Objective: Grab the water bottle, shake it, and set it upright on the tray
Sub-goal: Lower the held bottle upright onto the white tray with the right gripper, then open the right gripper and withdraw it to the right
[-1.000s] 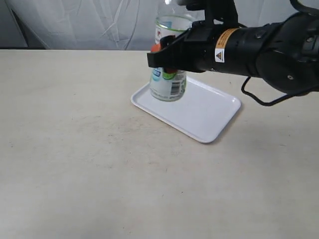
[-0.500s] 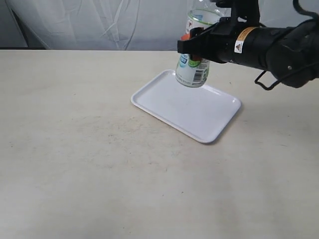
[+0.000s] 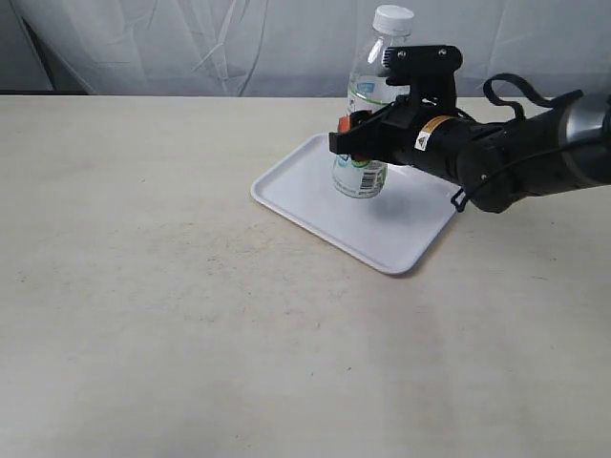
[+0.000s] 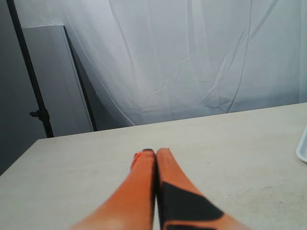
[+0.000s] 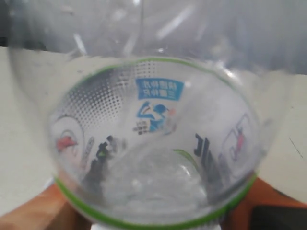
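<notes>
The left part of the beige table lies bare in the exterior view. The left end effector shows only in its own wrist view. Its two orange fingers are pressed flat together with nothing between them. They are held over the table and point toward a white curtain beyond the far edge, where a dark pole also stands. A sliver of the tray just enters that view. Right of the middle in the exterior view, the white tray lies flat on the table, turned at an angle to the table's edge. The water bottle is upright over about the middle of the tray, with its white cap on top. The right end effector, reaching in from the right, pinches the bottle across its label at about mid-height. The bottle's base seems to meet the tray, with a soft shadow right beside it. From this angle I cannot tell whether it rests there or hangs just above. In the right wrist view the bottle fills the picture, somewhat blurred, with a green band and a blue patch on the label. Orange fingers press against it on either side. The black arm, bearing a yellow sticker, runs off to the right edge, and a black cable loops above it.
</notes>
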